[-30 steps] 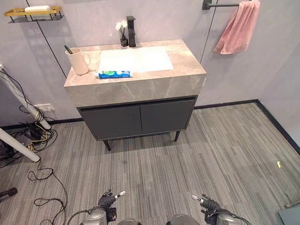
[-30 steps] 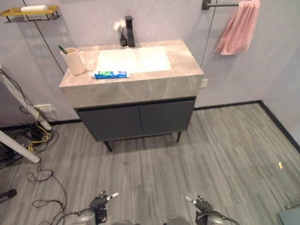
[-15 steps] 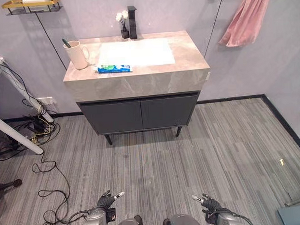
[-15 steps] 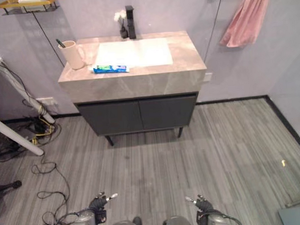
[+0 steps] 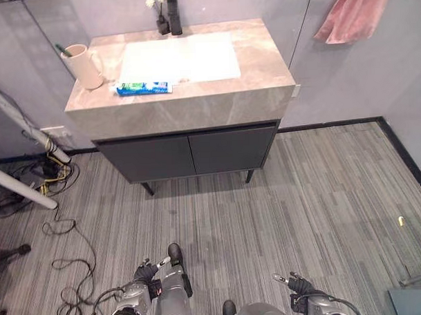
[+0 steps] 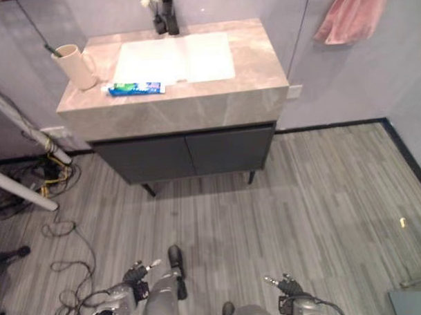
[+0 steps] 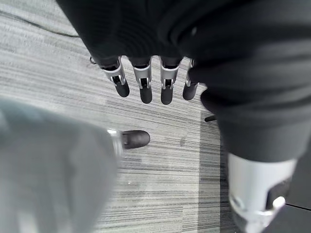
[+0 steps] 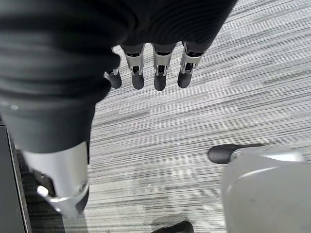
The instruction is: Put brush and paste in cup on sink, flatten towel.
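Note:
A beige cup [image 5: 83,65] with a dark-handled toothbrush [image 5: 63,50] standing in it is at the left end of the marble vanity top [image 5: 195,106]. A blue-green toothpaste tube [image 5: 144,88] lies flat on the top, just right of the cup and in front of the white basin [image 5: 179,58]. A pink towel [image 5: 354,13] hangs bunched on the wall at the upper right. My left hand [image 5: 147,276] and right hand [image 5: 292,287] hang low over the floor, far from the vanity. Both are open and hold nothing, with straight fingers [image 7: 146,87] [image 8: 158,73] in the wrist views.
A black faucet [image 5: 172,14] and a small vase of white flowers [image 5: 157,7] stand behind the basin. Dark cabinet doors [image 5: 189,153] sit under the top. White table legs [image 5: 18,188] and loose cables [image 5: 49,180] lie at the left. Grey striped floor lies between me and the vanity.
The whole picture has shifted: the vanity now shows nearer and higher, so the camera moved toward it. Both hands stay low and open.

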You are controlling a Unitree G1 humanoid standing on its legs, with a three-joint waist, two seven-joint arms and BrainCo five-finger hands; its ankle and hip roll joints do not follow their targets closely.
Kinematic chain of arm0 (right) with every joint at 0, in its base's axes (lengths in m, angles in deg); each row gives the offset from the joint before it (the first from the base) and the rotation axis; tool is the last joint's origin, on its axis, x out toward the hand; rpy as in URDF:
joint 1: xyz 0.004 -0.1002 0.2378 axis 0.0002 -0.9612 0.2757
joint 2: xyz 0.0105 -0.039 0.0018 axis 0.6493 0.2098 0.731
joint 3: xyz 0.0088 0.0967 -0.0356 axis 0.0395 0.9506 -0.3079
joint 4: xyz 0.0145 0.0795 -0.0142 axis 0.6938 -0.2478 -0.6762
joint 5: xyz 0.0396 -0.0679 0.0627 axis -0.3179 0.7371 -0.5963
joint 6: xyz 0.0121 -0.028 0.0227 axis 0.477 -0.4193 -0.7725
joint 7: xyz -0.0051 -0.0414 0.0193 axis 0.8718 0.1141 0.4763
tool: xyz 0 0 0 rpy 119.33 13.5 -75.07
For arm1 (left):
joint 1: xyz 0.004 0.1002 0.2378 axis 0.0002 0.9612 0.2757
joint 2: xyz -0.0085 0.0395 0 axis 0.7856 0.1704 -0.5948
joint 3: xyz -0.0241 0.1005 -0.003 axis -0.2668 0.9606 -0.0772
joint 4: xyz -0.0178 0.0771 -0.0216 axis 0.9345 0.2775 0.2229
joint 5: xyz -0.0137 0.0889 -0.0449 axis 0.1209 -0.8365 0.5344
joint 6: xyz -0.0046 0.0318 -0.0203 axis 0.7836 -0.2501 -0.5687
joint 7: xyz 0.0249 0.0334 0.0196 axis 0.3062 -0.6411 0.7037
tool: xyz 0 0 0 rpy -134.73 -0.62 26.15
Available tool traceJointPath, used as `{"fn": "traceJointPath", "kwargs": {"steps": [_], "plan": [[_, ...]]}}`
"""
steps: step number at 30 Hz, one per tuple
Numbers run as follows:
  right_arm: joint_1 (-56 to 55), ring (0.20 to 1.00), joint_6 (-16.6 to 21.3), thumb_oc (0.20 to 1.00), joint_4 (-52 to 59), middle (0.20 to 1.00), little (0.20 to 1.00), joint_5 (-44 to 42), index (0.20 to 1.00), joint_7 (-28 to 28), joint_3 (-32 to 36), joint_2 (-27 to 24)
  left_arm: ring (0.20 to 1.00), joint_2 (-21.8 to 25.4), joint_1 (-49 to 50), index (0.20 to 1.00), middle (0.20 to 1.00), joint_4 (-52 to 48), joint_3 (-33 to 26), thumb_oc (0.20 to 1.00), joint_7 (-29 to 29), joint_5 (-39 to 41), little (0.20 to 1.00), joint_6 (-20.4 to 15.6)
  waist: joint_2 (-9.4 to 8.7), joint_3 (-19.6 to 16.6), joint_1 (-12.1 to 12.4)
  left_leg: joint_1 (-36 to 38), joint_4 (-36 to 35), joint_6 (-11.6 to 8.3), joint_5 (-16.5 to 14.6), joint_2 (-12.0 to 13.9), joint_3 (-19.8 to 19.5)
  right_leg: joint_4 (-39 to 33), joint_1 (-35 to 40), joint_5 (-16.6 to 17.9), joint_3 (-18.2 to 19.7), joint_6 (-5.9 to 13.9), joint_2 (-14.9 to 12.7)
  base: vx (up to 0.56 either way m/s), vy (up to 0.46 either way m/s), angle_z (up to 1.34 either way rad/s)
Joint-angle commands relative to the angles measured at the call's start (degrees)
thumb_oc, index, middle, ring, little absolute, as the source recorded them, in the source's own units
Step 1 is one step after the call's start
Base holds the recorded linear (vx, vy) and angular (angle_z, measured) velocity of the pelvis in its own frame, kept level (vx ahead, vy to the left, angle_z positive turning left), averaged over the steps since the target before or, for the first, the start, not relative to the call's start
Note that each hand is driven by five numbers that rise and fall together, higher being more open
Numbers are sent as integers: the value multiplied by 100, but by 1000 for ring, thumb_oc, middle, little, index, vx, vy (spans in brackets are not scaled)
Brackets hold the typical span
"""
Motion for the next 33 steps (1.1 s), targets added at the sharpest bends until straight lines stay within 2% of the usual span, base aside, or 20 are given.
{"fn": "traceJointPath", "kwargs": {"steps": [1, 2, 3, 4, 8, 9, 10, 11, 12, 13, 14, 15, 17, 19, 21, 22, 25, 28, 31, 33], "plan": [[-136, 1000, 207, 1000, 333, 1000, 1000, 266, 1000, 129, -56, -70, 1000, 90, -195, 1000, 1000, -189, 16, 1000, -24, -231, 1000, -202, -132, -301, 89, 254, 219, 283, 99, -229, 223, 1149, -255, 758, 208, 779, -1128, 564, 513, -52], [-29, 1000, 200, 1000, 476, 1000, 1000, 364, 1000, 138, -91, -48, 1000, 168, -151, 1000, 1000, -213, 21, 1000, 42, -414, 1000, -187, -147, -335, 117, 439, 347, 523, -242, -392, 448, 1618, -473, 1451, 343, 913, -1338, 545, 508, -51], [-31, 1000, 211, 1000, 551, 1000, 1000, 391, 1000, 135, -88, -45, 1000, 186, -123, 1000, 1000, -268, 44, 1000, 64, -457, 1000, -189, -150, -381, 122, 517, 319, 584, -327, -484, 497, 1703, -488, 1774, 345, 955, -1412, 397, 378, -49], [-31, 1000, 211, 1000, 552, 1000, 1000, 391, 1000, 135, -88, -46, 1000, 185, -123, 1000, 1000, -268, 44, 1000, 64, -457, 1000, -189, -141, -393, 130, 511, 302, 582, -312, -474, 501, 1693, -503, 1789, 352, 952, -1402, 217, 216, -45], [112, 1000, 181, 1000, 983, 1000, 1000, 551, 1000, 108, -281, 17, 1000, 348, -170, 1000, 1000, -566, 61, 1000, 133, -549, 1000, -146, 54, -286, 144, 1161, -75, 948, -584, -757, 632, 3089, -1138, 2630, -26, 874, -1790, 297, 392, -18], [131, 1000, 178, 1000, 1019, 1000, 1000, 606, 1000, 124, -314, 7, 1000, 345, -191, 1000, 1000, -582, 50, 1000, 131, -546, 1000, -140, 68, -240, 111, 1287, -139, 972, -631, -805, 611, 3157, -1176, 2618, 22, 891, -1697, 300, 310, -10], [118, 1000, 198, 1000, 1166, 1000, 1000, 669, 1000, 147, -400, 4, 1000, 349, -234, 1000, 1000, -587, 70, 1000, 137, -582, 1000, -106, 83, -226, -4, 1430, -244, 979, -651, -855, 499, 3212, -1422, 2293, 306, 866, -1242, 314, 247, -8], [72, 1000, 188, 1000, 1320, 1000, 1000, 691, 1000, 159, -417, 32, 1000, 386, -245, 1000, 1000, -517, 12, 1000, 136, -596, 1000, -94, 86, -158, -79, 1791, -508, 985, -668, -901, 545, 3243, -1897, 1925, -149, 832, -1234, 242, 189, 11], [73, 1000, 187, 1000, 1320, 1000, 1000, 691, 1000, 159, -417, 31, 1000, 385, -246, 1000, 1000, -516, 11, 1000, 136, -596, 1000, -94, 95, -172, -76, 1778, -517, 982, -658, -891, 545, 3228, -1909, 1940, -152, 827, -1224, 248, 183, 11], [73, 1000, 189, 1000, 1421, 1000, 1000, 696, 1000, 156, -451, 38, 1000, 372, -255, 1000, 1000, -477, -1, 1000, 110, -601, 1000, -100, 99, -145, -115, 2004, -673, 944, -708, -893, 572, 2907, -2045, 1602, -447, 787, -1262, 244, 44, 13], [49, 1000, 218, 1000, 1444, 1000, 1000, 709, 1000, 149, -468, 3, 1000, 347, -295, 1000, 1000, -450, 31, 1000, 99, -626, 1000, -116, 101, -83, -213, 2159, -725, 887, -753, -893, 466, 2522, -2362, 1467, -388, 795, -1022, 249, 44, -1], [48, 1000, 219, 1000, 1443, 1000, 1000, 708, 1000, 149, -469, 2, 1000, 346, -295, 1000, 1000, -449, 30, 1000, 100, -626, 1000, -117, 101, -67, -218, 2179, -720, 885, -766, -893, 460, 2530, -2340, 1451, -393, 796, -1023, 316, -20, 2], [127, 1000, 220, 1000, 1299, 1000, 1000, 714, 1000, 199, -458, -63, 1000, 260, -374, 1000, 1000, -391, 90, 1000, 83, -690, 1000, -159, -17, 9, -392, 2465, -734, 777, -973, -967, 382, 1226, -2629, 1725, -235, 948, -865, 343, -77, 26], [90, 1000, 221, 1000, 1199, 1000, 1000, 720, 1000, 184, -452, -120, 1000, 210, -402, 1000, 1000, -362, 161, 1000, 83, -790, 1000, -199, -95, -27, -472, 2638, -716, 681, -1026, -986, 268, 702, -2541, 1845, -43, 1001, -760, 312, -121, 40], [56, 1000, 201, 1000, 1097, 1000, 1000, 738, 1000, 172, -444, -124, 1000, 165, -364, 1000, 1000, -336, 190, 1000, 67, -851, 1000, -173, -113, -82, -491, 2641, -616, 633, -1020, -950, 245, 822, -2434, 1859, 158, 1017, -673, 251, -163, 65], [34, 1000, 179, 1000, 896, 1000, 1000, 886, 1000, 176, -541, -159, 1000, 106, -362, 1000, 1000, -302, 234, 1000, 17, -869, 1000, -153, -194, -235, -470, 2597, -341, 488, -948, -869, 209, 561, -2061, 1760, 169, 822, -478, 292, -240, 92], [31, 1000, 176, 1000, 830, 1000, 1000, 970, 1000, 172, -544, -242, 1000, 46, -378, 1000, 1000, -292, 241, 1000, 67, -818, 1000, -163, -203, -320, -471, 2530, -37, 348, -830, -794, 152, 286, -1804, 1716, 103, 728, -435, 217, -206, 34], [158, 1000, 160, 1000, 791, 1000, 1000, 991, 1000, 242, -420, -459, 1000, -9, -455, 1000, 1000, -347, 354, 1000, 80, -830, 1000, -178, -308, -229, -445, 1937, 1381, 31, -451, -608, 185, 78, -1447, 1652, -120, 511, -519, 125, -168, 28], [178, 1000, 167, 1000, 777, 1000, 1000, 951, 1000, 266, -373, -500, 1000, -21, -449, 1000, 1000, -337, 349, 1000, 63, -825, 1000, -166, -325, -216, -424, 1876, 1270, 51, -440, -470, 305, 67, -1388, 1580, -139, 494, -550, 84, -41, 6], [166, 1000, 185, 1000, 740, 1000, 1000, 905, 1000, 316, -303, -553, 1000, -48, -451, 1000, 1000, -320, 409, 1000, 83, -859, 1000, -163, -345, -251, -461, 1807, 633, 89, -459, -76, 656, 20, -1341, 1537, -229, 549, -701, 72, 72, 2]]}}
